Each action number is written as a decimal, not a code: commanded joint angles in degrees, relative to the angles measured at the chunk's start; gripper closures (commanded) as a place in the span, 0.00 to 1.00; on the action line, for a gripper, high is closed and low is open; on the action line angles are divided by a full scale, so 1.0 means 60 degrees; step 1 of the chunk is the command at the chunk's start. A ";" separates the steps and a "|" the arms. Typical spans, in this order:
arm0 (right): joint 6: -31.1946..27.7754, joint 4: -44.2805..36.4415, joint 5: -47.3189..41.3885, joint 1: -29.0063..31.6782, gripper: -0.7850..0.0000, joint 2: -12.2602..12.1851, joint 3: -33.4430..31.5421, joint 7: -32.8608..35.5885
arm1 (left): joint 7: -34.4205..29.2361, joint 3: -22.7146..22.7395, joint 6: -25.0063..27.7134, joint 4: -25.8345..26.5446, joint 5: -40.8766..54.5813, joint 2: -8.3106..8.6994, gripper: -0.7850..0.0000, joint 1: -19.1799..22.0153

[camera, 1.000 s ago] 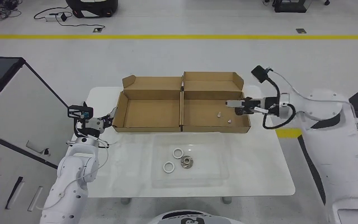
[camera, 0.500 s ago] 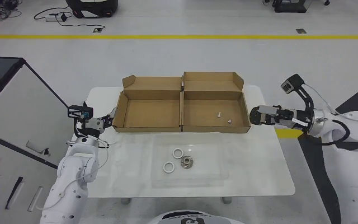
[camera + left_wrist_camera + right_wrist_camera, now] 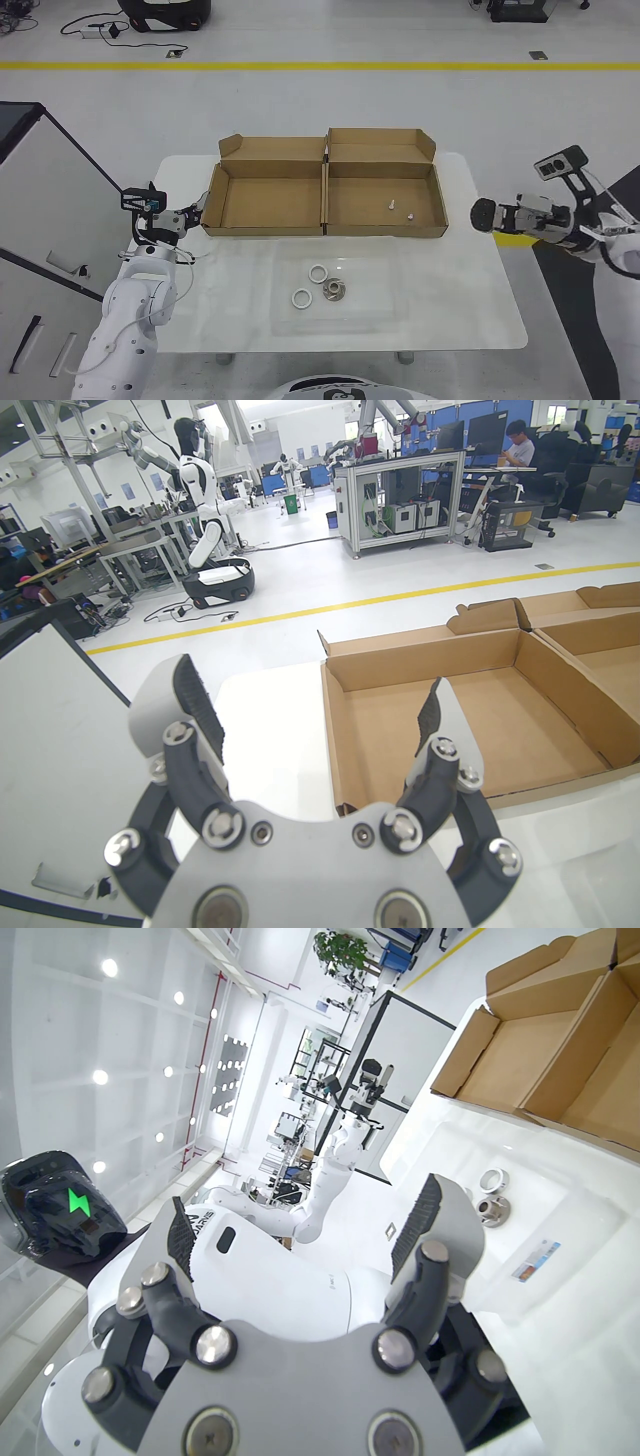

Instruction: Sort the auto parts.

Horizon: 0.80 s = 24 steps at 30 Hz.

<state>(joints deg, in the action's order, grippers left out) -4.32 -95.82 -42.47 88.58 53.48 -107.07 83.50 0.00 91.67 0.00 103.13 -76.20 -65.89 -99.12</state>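
Left gripper (image 3: 315, 700): wide open, holding nothing, ribbed black pads, just beside the left cardboard box (image 3: 268, 203).
Clear tray (image 3: 385, 300): two pale rings (image 3: 317, 272), one flanged metal hub (image 3: 334, 289).
Right cardboard box (image 3: 365, 195): two small bolts (image 3: 392, 206) inside.
Right gripper (image 3: 302, 1208): wide open, empty, by the right edge of the table (image 3: 460, 290).

Boxes behind, tray in front, a claw at each side.
On the far half of the table (image 3: 455, 300) the left box (image 3: 265, 205) and the right box (image 3: 355, 205) are set side by side, touching; two small parts (image 3: 391, 205) lie in the right box. The tray (image 3: 385, 305) is placed before them, and in it lie a ring (image 3: 317, 272), a second ring (image 3: 301, 297) nearer the front, and a flanged part (image 3: 334, 289) just right of both. The left claw (image 3: 312, 682) is held just beside the left box, and the right claw (image 3: 302, 1198) beyond the table's right edge.
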 commanded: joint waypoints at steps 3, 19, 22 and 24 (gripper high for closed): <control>0.0012 0.0018 -0.0004 -0.0004 0.00 -0.0002 0.0001 0.0008 | 0.0000 0.0000 0.0000 0.0000 0.0000 0.0000 0.00 0.0000; 0.0012 0.0018 -0.0004 -0.0004 0.00 -0.0002 0.0001 0.0008 | -0.0376 0.0130 0.0575 0.0419 -0.0571 0.0062 0.00 0.0243; 0.0012 0.0018 -0.0004 -0.0004 0.00 -0.0002 0.0001 0.0008 | -0.1092 0.0320 0.1231 0.0739 -0.0794 0.0125 0.00 0.0500; 0.0012 0.0018 -0.0004 -0.0004 0.00 -0.0002 0.0001 0.0008 | -0.1572 0.0372 0.1645 0.0958 -0.0839 0.0156 0.00 0.0634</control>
<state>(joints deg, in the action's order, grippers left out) -4.25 -95.71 -42.49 88.55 53.47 -107.06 83.55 -7.54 93.75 8.50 108.29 -80.99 -65.05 -95.67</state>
